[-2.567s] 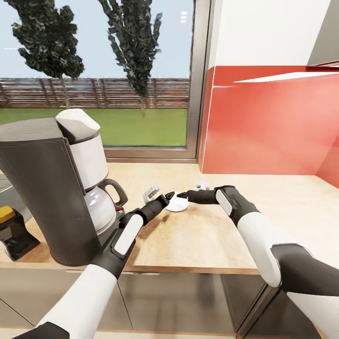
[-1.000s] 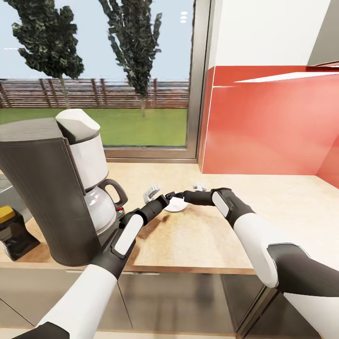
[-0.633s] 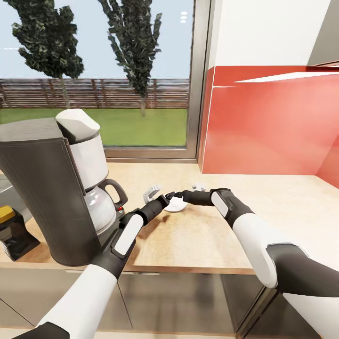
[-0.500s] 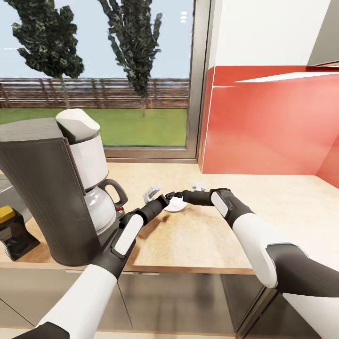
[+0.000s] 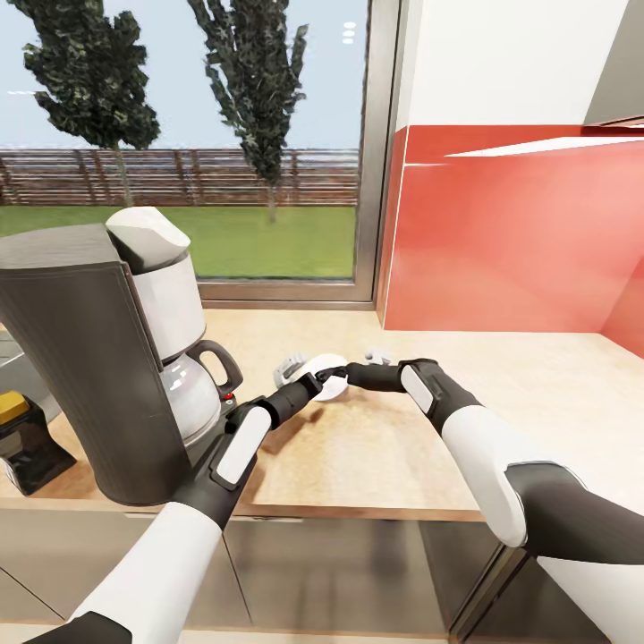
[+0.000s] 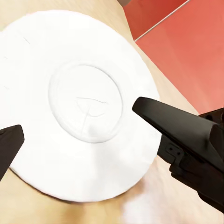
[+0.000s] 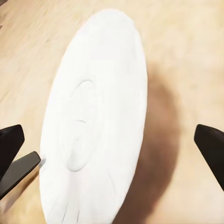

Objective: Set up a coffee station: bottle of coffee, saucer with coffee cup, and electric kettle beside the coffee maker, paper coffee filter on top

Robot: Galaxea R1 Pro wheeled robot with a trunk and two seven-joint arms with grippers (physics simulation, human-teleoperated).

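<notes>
While you weigh how much of the station stands ready, read the scene like this:

Coffee maker: the tall charcoal-grey coffee maker (image 5: 107, 358) with white upper part and glass carafe stands on the pale beige wood-look countertop (image 5: 501, 394); that requirement looks met.

Filter: a small white paper coffee filter (image 5: 146, 237) appears to sit on top of the maker, so you can judge this step done.

Bottle of coffee: a small dark jar with a yellow lid (image 5: 22, 438) stands on the counter just beside the maker; that step looks done too.

Saucer: the small flat round white saucer (image 5: 328, 376) is tilted up on edge on the counter, near the maker's carafe side, between your two grippers.

Left gripper: your left gripper (image 5: 309, 383) has its jaws spread wide around the saucer; one dark finger (image 6: 175, 123) lies across the plate's rim, but you cannot tell whether it actually grips.

Right gripper: your right gripper (image 5: 344, 374) is also parted wide, its tips either side of the saucer (image 7: 93, 140), holding nothing firmly that you can see.

Left to do: by my judgement, lay the saucer flat beside the maker, then bring the cup and the kettle.
</notes>
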